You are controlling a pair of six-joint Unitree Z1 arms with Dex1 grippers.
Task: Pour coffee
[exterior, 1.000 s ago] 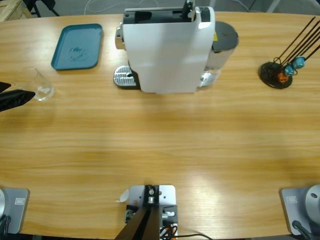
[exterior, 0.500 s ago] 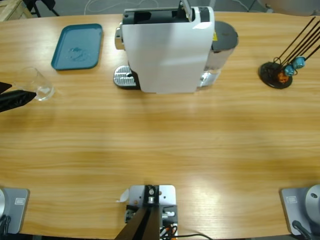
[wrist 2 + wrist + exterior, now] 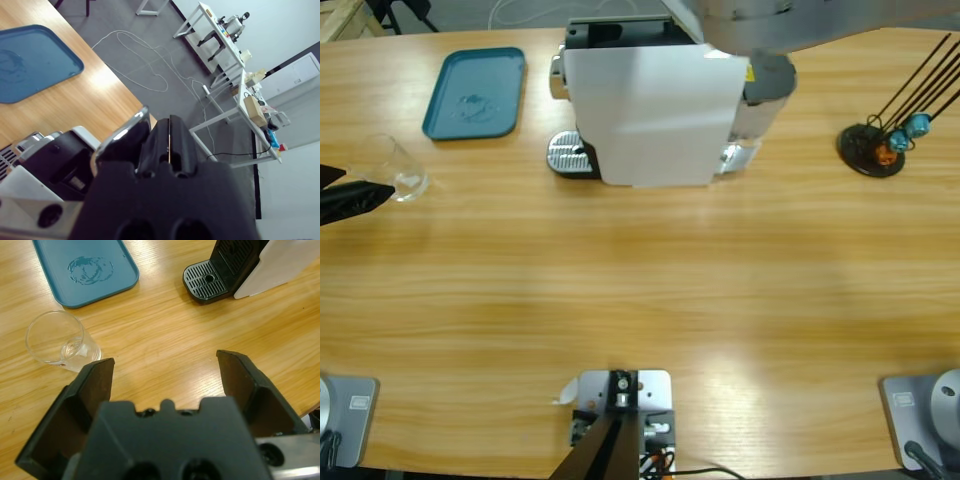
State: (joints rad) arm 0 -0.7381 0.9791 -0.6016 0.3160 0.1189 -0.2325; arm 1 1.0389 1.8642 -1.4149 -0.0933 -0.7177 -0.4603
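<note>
The left end effector (image 3: 162, 372) hangs low over the tabletop (image 3: 640, 290) at its left edge, its jaws spread wide with nothing between them. A clear glass (image 3: 61, 341) stands upright just ahead of the left jaw, apart from it, holding only a thin film of clear liquid; no brown coffee can be made out. Beyond the glass lies a blue tray (image 3: 85, 270), and further ahead to the right of the jaws is the drip grille (image 3: 206, 281) of the white coffee machine (image 3: 655, 105).

The right end effector (image 3: 169, 137) is raised above the top of the machine, tilted so that it looks across to the room floor; its jaws are pressed together beside the machine's silver lever (image 3: 121, 134), and whether they touch it cannot be told. In the high view the right arm (image 3: 790, 20) crosses the upper edge above the machine.
</note>
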